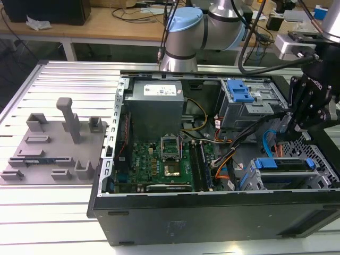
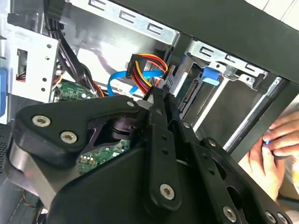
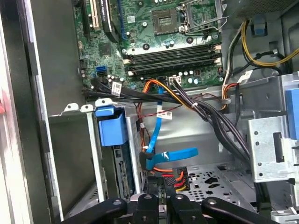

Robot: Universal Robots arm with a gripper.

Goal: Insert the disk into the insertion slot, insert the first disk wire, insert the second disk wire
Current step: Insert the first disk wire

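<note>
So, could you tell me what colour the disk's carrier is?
Bright blue carrier, best in the exterior view.

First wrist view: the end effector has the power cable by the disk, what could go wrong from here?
The blue data cable loops right beside the end effector and the power cable it grips, so it could snag. The disk stands close by, so a tilted plug might jam against it. In the second wrist view a person's hand is near the case; an arm swing might hit it.

My arm (image 1: 183, 32) reaches over from the far side — gripper (image 1: 289, 128) hangs low at the exterior view's right, fingers (image 2: 156, 119) pinched together.
</note>
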